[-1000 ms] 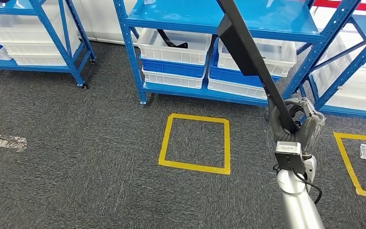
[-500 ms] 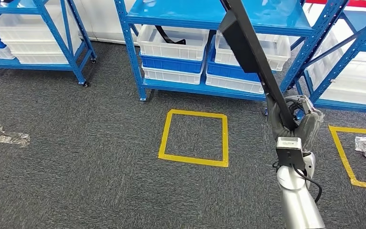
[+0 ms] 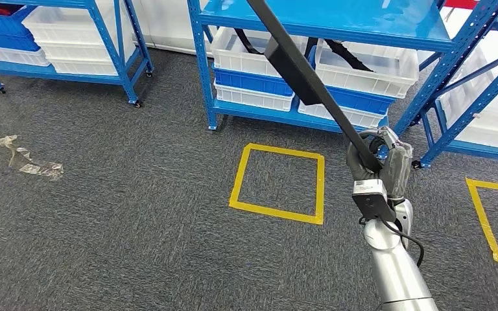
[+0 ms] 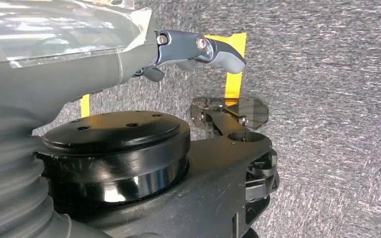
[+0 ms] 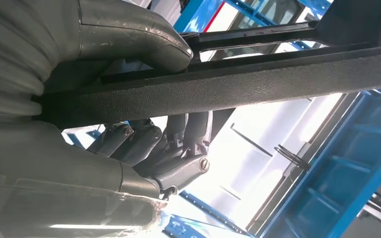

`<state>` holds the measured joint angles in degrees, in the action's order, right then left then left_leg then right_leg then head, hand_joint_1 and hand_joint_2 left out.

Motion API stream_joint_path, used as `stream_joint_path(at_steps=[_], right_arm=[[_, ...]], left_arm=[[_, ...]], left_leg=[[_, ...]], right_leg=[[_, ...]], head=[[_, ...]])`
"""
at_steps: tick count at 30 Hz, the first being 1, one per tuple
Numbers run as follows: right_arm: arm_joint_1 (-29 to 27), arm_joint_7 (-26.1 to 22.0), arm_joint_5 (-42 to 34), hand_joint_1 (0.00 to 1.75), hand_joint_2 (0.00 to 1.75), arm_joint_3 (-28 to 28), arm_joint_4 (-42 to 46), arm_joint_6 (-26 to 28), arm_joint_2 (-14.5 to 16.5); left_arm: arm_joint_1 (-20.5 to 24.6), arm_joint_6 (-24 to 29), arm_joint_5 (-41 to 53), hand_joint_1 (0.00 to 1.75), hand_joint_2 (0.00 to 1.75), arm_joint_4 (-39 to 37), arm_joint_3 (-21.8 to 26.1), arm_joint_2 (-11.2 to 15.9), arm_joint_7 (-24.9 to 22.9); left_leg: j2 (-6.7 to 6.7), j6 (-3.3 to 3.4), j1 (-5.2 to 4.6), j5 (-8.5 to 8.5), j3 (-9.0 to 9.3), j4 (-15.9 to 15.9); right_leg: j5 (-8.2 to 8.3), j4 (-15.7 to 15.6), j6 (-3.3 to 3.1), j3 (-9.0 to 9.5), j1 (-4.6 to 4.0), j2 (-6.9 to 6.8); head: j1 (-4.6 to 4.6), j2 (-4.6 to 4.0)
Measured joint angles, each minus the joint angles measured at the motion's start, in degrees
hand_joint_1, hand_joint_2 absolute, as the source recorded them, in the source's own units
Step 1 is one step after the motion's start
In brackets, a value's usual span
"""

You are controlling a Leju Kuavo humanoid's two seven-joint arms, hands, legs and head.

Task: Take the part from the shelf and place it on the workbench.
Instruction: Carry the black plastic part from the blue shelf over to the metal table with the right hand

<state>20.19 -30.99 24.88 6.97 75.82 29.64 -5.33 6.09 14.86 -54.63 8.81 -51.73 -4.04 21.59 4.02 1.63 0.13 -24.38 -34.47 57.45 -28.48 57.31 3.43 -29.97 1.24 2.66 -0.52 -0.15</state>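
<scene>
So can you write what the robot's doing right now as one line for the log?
right hand: holds long black part | part: raised, slanting up past blue shelf | left hand: holds nothing, over carpet | workbench: unseen

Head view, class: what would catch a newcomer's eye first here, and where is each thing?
First, the long black part, slanting up across the picture from the right hand that grips it. Next, the yellow tape square on the grey carpet in front of the blue shelf, which holds white bins.

Right arm point(image 3: 392, 265): silver, raised forward; right hand point(image 3: 377, 162) wrapped around the long black part point(image 3: 311, 74). Left hand point(image 4: 193, 49): hanging, holding nothing, fingers slightly curled.
</scene>
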Motion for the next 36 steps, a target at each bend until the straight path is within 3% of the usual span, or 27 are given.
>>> stream_joint_path(at_steps=[2,4,6,8,9,10,12,14,16,18,20,22,24,25,26,27,29,31,32,33,34,36], right_arm=[[0.1,0.0,0.0,1.75,1.75,0.1,-0.3,0.0,0.1],[0.1,0.0,0.0,1.75,1.75,0.2,-0.6,0.0,0.1],[0.1,0.1,0.2,1.75,1.75,0.3,-0.7,0.1,0.1],[-0.2,0.2,0.4,1.75,1.75,0.3,-0.7,0.2,0.1],[-0.5,0.3,0.5,1.75,1.75,0.3,-0.7,0.2,0.1],[-0.9,0.4,0.6,1.75,1.75,0.3,-0.7,0.3,0.0],[-1.4,0.4,0.7,1.75,1.75,0.3,-0.7,0.3,0.0],[-1.5,0.5,0.8,1.75,1.75,0.4,-0.6,0.3,-0.1],[-1.6,0.5,0.9,1.75,1.75,0.4,-0.5,0.3,-0.2],[-1.6,0.5,0.9,1.75,1.75,0.6,-0.5,0.2,-0.2],[-1.6,0.6,1.0,1.75,1.75,0.7,-0.4,0.1,-0.3],[-1.7,0.6,1.2,1.75,1.75,0.8,-0.4,0.0,-0.5],[-1.7,0.9,1.4,1.75,1.75,1.1,-0.5,-0.3,-0.6],[-1.7,1.0,1.6,1.75,1.75,1.3,-0.6,-0.5,-0.6],[-1.6,1.1,1.9,1.75,1.75,1.5,-0.7,-0.8,-0.5],[-1.2,1.2,2.1,1.75,1.75,1.7,-0.8,-1.0,-0.4],[-0.2,1.3,2.4,1.75,1.75,2.3,-1.1,-1.4,-0.3],[0.6,1.3,2.4,1.75,1.75,2.8,-1.5,-1.8,-0.2],[0.8,1.4,2.4,1.75,1.75,3.0,-1.7,-1.9,-0.1],[1.0,1.4,2.4,1.75,1.75,3.3,-2.0,-2.2,0.0],[1.3,1.4,2.4,1.75,1.75,3.6,-2.2,-2.4,0.1],[1.8,1.2,2.2,1.75,1.75,4.2,-2.8,-2.8,0.3]], left_arm=[[-0.1,0.0,0.0,0.0,1.75,0.0,0.0,0.0,0.0],[-0.2,0.0,0.0,0.0,1.75,0.0,0.0,0.0,0.0],[-0.1,0.0,0.2,0.0,1.75,0.0,0.0,0.1,0.0],[-0.1,-0.1,0.5,0.0,1.75,0.0,0.0,0.1,-0.1],[-0.1,-0.2,0.6,0.0,1.75,0.0,-0.1,0.1,-0.1],[-0.1,-0.2,0.7,0.0,1.75,0.0,-0.1,0.1,-0.2],[-0.1,-0.3,0.7,0.0,1.75,0.0,-0.1,0.1,-0.3],[0.1,-0.4,0.7,0.0,1.75,0.0,-0.1,0.1,-0.3],[0.3,-0.4,0.7,0.0,1.75,0.0,-0.1,0.1,-0.3],[0.2,-0.4,0.7,0.0,1.75,0.0,-0.1,0.1,-0.3],[0.2,-0.4,0.7,0.0,1.75,0.0,-0.1,0.1,-0.4],[0.4,-0.4,0.6,0.0,1.75,0.0,-0.1,0.1,-0.4],[0.4,-0.5,0.5,0.0,1.75,0.0,-0.1,0.0,-0.4],[0.3,-0.6,0.4,0.0,1.75,0.0,-0.1,0.0,-0.4],[0.3,-0.5,0.2,0.0,1.75,0.0,-0.1,0.0,-0.4],[0.2,-0.5,0.1,0.0,1.75,0.0,-0.1,0.0,-0.4],[0.3,-0.4,0.0,0.0,1.75,0.0,-0.1,0.0,-0.3],[0.2,-0.4,-0.1,0.0,1.75,0.0,-0.1,0.0,-0.2],[0.1,-0.4,-0.1,0.0,1.75,0.0,-0.1,0.0,-0.2],[0.0,-0.3,-0.3,0.0,1.75,0.0,-0.1,0.0,-0.2],[-0.2,-0.3,-0.4,0.0,1.75,0.0,-0.1,0.0,-0.3],[-0.3,-0.2,-0.8,0.0,1.75,0.0,-0.1,0.0,-0.4]], left_leg=[[0.76,-0.7,-0.03,0.5,-0.47,0.0],[-0.08,-1.22,0.06,-0.23,-1.12,1.1],[-2.28,-1.67,0.16,-3.45,-3.47,6.2],[-3.27,-2.11,0.33,-6.98,-6.95,13.9],[-3.39,-2.26,0.43,-7.57,-7.89,16.2],[-3.55,-2.33,0.52,-7.14,-7.77,16.4],[-4.74,-2.27,0.62,-3.99,-4.26,10.5],[-7.27,-1.89,0.3,-1.8,-0.45,3.4],[-8.11,-1.2,-0.17,-1.5,0.38,0.9],[-6.73,-0.28,-0.28,-1.06,0.02,0.6],[-5.45,0.68,-0.12,-0.49,-0.12,0.2],[-4.07,1.31,-0.06,-0.07,-0.42,0.1],[-2.51,1.5,-0.12,0.2,-0.77,0.2],[-1.74,1.46,-0.12,0.31,-0.87,0.2],[-0.95,1.33,-0.09,0.43,-0.91,0.2],[-0.2,1.17,-0.05,0.54,-0.95,0.3],[1.17,0.65,-0.15,0.73,-1.3,0.6],[2.26,-0.06,-0.23,1.06,-1.84,0.7],[2.8,-0.45,-0.17,1.29,-2.03,0.6],[2.77,-0.8,-0.05,1.43,-2.22,0.6],[1.83,-1.1,-0.05,1.13,-2.52,1.0],[-1.31,-1.58,-0.04,-1.34,-4.3,4.8]], right_leg=[[0.24,0.1,-0.59,-0.15,-0.11,-0.65],[0.58,0.1,-1.25,-0.27,0.28,-1.59],[0.85,-0.1,-2.05,-0.43,0.51,-2.68],[0.95,0.0,-2.47,-0.71,0.28,-3.91],[0.98,0.0,-2.51,-0.8,0.2,-4.59],[0.98,0.0,-2.51,-0.85,0.15,-5.28],[0.96,0.1,-2.46,-0.82,0.14,-6.48],[0.86,0.2,-2.2,-0.88,-0.3,-7.45],[0.86,0.2,-1.77,-0.98,-0.81,-8.52],[0.76,0.3,-1.21,-1.11,-0.8,-9.29],[-0.84,2.7,-1.07,-2.3,-0.62,-7.35],[-4.11,9.8,-1.6,-5.57,-0.52,-4.2],[-6.35,16.6,-1.73,-8.79,-0.52,-3.02],[-6.27,17.3,-1.47,-9.13,-0.5,-2.89],[-5.25,15.5,-1.01,-8.27,-0.42,-2.76],[-3.65,11.8,-0.48,-6.45,-0.26,-2.24],[-0.9,3.9,0.06,-2.72,0.11,-0.11],[-0.02,1.1,-0.38,-1.41,0.08,0.87],[0.19,1.1,-0.78,-1.36,-0.07,0.31],[0.41,1.1,-1.18,-1.39,0.01,-0.25],[0.61,1.0,-1.6,-1.4,0.08,-0.81],[0.88,0.8,-2.39,-1.43,0.27,-2.05]], head=[[-0.03,0.0],[-0.12,0.0],[-0.38,0.0],[-0.53,0.0],[-0.52,0.0],[-0.53,0.0],[-0.55,0.0],[-0.57,0.0],[-0.42,0.0],[-0.29,0.0],[-0.23,0.0],[-0.02,0.0],[0.1,0.0],[0.1,0.0],[0.1,0.0],[0.11,0.0],[0.09,0.0],[0.04,0.0],[0.01,0.0],[0.02,0.0],[-0.07,0.0],[-0.48,0.0]])
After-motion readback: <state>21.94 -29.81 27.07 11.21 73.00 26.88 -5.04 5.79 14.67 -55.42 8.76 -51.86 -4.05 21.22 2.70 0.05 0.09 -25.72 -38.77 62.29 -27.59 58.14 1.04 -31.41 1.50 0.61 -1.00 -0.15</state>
